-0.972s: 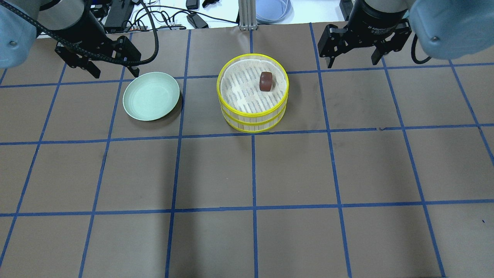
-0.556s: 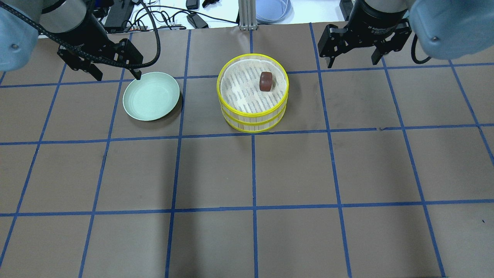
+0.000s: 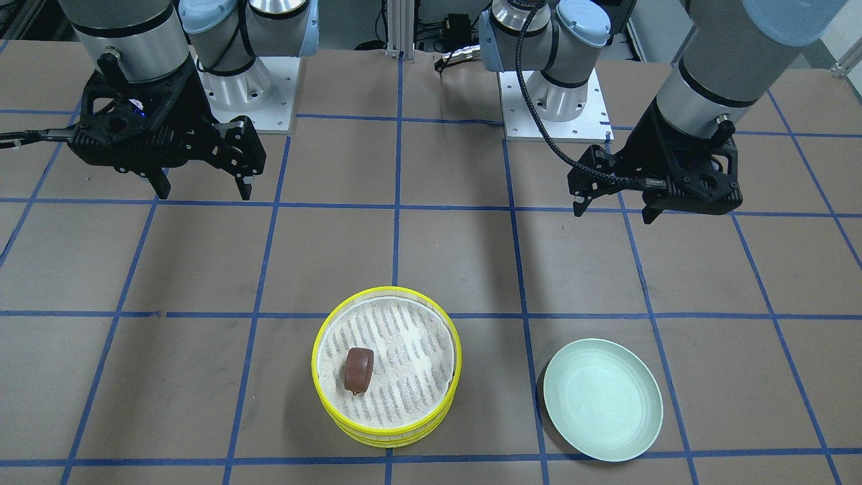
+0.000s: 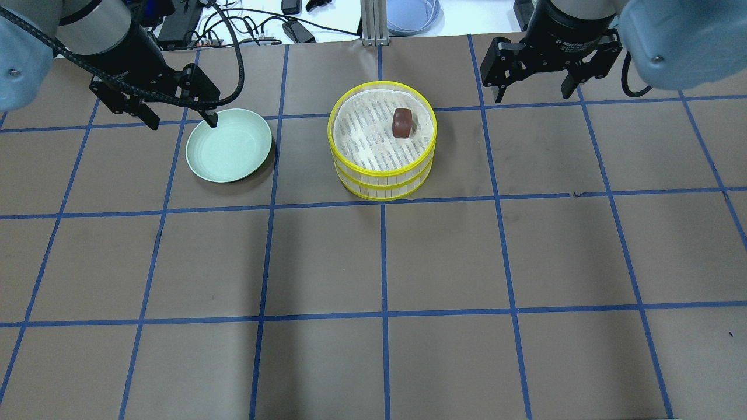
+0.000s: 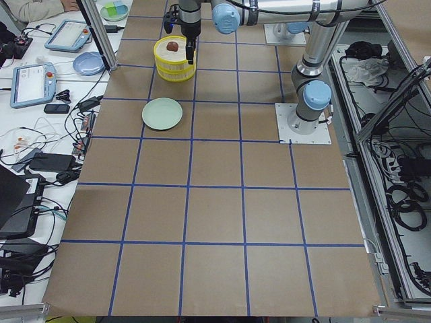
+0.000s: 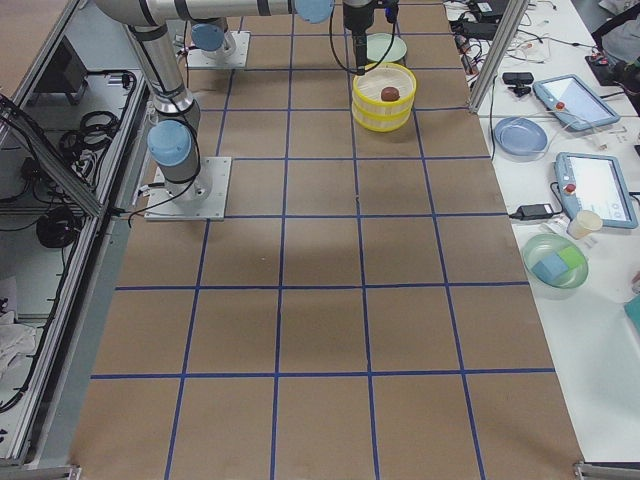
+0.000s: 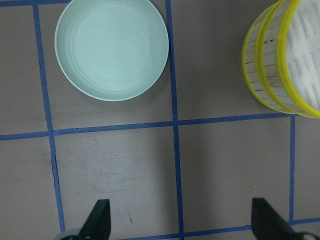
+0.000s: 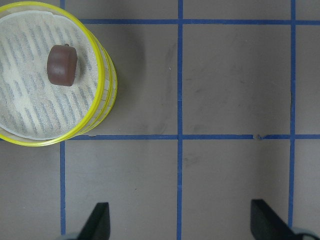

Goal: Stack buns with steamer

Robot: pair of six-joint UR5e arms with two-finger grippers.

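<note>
A brown table [image 4: 443, 256] is crossed by blue tape lines [image 4: 383, 256] that mark it into large squares. A pale green plate [image 4: 229, 146] lies flat on the table, rim up. An aluminium post [image 4: 370, 23] stands at the table's far edge in the overhead view. Past that edge runs a white bench with a tangle of black cables [image 4: 251, 26], a light blue plate [image 6: 518, 134], two tablets [image 6: 570, 100] [image 6: 598, 190], a small cup [image 6: 582, 224] and a green bowl [image 6: 553, 260] that holds a blue and a green block.
</note>
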